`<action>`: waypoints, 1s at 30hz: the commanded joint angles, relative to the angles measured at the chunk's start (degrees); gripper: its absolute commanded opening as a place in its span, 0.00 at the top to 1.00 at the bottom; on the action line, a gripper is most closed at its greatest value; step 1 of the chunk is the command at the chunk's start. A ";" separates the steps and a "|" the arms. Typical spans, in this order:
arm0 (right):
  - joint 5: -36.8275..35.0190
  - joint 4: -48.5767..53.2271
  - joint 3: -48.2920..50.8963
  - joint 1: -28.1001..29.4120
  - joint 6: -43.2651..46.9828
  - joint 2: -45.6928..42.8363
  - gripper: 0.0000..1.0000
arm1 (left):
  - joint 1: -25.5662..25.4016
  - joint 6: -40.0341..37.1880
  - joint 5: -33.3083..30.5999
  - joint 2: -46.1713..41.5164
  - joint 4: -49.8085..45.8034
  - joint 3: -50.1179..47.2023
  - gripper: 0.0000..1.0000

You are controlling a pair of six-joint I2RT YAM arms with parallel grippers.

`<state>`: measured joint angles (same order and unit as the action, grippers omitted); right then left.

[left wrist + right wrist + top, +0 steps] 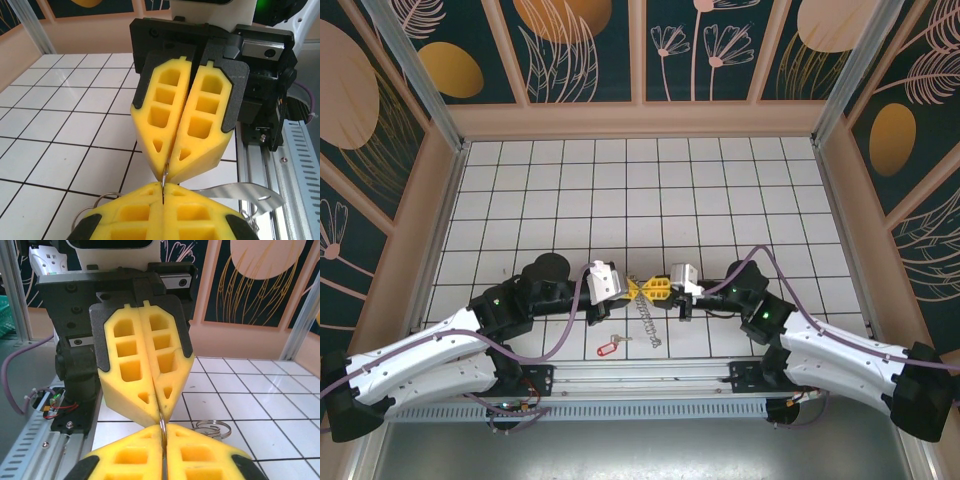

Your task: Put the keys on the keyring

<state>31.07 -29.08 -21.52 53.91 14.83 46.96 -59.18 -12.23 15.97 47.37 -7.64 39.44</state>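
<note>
keyring (646,310): caught by its thin wire between both grippers, tip to tip well above the table (720,200), with its string of silver loops (653,335) trailing down onto the tiles toward the near edge. left gripper (638,290) pressed together on the wire. right gripper (663,289) pressed together on the same short stretch from the opposite side. red key (604,349) flat on the table, near the end of the loops, apart from both grippers, touched by nothing.

likely trouble, as a judgement:
- no free gripper for the key, so a release needed on one side first. with that, a swing or sag of the ring, possibly a sweep of the loops across the key and a shove toward the table's edge.
- thin wire in soft yellow fingers (130,365): easy to twist or slide out under any opposed pull.
- tips nearly touching, so a small misstep enough for a bump.
- key small and flat, hard to lift cleanly. a scrape or a miss quite possible.
</note>
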 commanded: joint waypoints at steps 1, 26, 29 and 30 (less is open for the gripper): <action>-0.92 -0.03 -2.30 0.49 0.88 0.32 0.96 | 0.03 -0.96 1.00 0.17 1.48 2.04 1.00; 7.93 -22.78 3.62 -0.29 -9.90 -1.63 1.00 | 0.05 6.86 6.33 -8.25 16.18 -6.72 0.76; 8.71 -26.52 4.11 -0.47 -11.66 -0.61 1.00 | 0.06 7.24 7.12 -8.57 16.95 -7.05 0.74; 8.98 -27.32 4.11 -0.45 -12.12 -0.31 1.00 | 0.04 7.30 7.23 -8.55 17.21 -7.17 0.73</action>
<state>38.11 -46.96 -17.91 53.78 5.82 46.28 -59.16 -6.09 21.15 39.51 6.24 32.91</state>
